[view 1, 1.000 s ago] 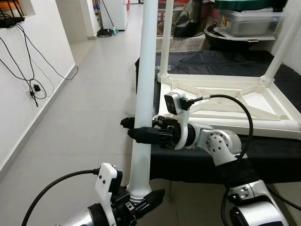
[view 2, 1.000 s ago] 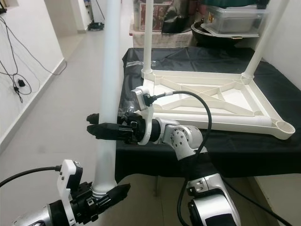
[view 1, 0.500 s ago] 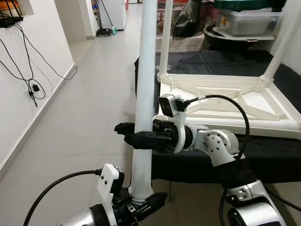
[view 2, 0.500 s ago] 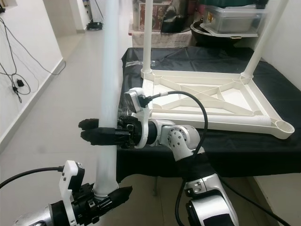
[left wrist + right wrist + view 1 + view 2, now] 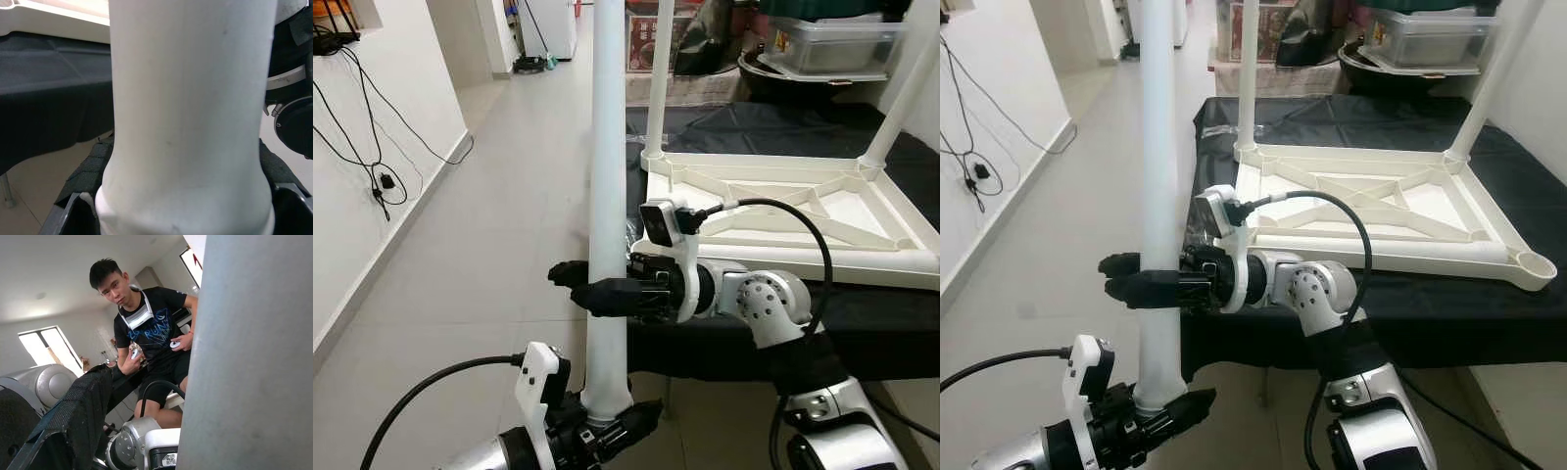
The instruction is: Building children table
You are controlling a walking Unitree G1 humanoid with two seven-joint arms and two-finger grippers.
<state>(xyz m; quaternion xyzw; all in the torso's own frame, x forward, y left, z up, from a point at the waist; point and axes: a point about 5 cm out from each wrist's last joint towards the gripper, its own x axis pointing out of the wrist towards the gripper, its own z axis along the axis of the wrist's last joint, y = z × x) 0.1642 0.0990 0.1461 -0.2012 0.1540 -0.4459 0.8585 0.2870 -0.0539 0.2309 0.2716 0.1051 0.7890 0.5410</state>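
I hold a long white table leg [image 5: 607,147] upright in front of me, left of the black-draped stand. My left gripper [image 5: 612,423] is shut on its flared lower end [image 5: 190,122], one finger [image 5: 83,181] on either side. My right gripper [image 5: 578,286] is open around the leg at mid-height, one finger behind it and one in front [image 5: 73,416]. The white tabletop frame [image 5: 783,211] lies upside down on the black cloth. Two legs stand in its far corners [image 5: 658,78] [image 5: 901,98]. An empty socket [image 5: 1535,264] shows at its near right corner.
A white wall with hanging black cables [image 5: 372,147] runs along the left, beside an open tiled floor [image 5: 509,215]. Plastic bins [image 5: 832,44] stand behind the stand. A seated person [image 5: 151,342] holding controllers is behind me in the right wrist view.
The held leg has shifted a little left, away from the frame, and now stands straighter. My right gripper moved left with it; the left gripper stays on the lower end.
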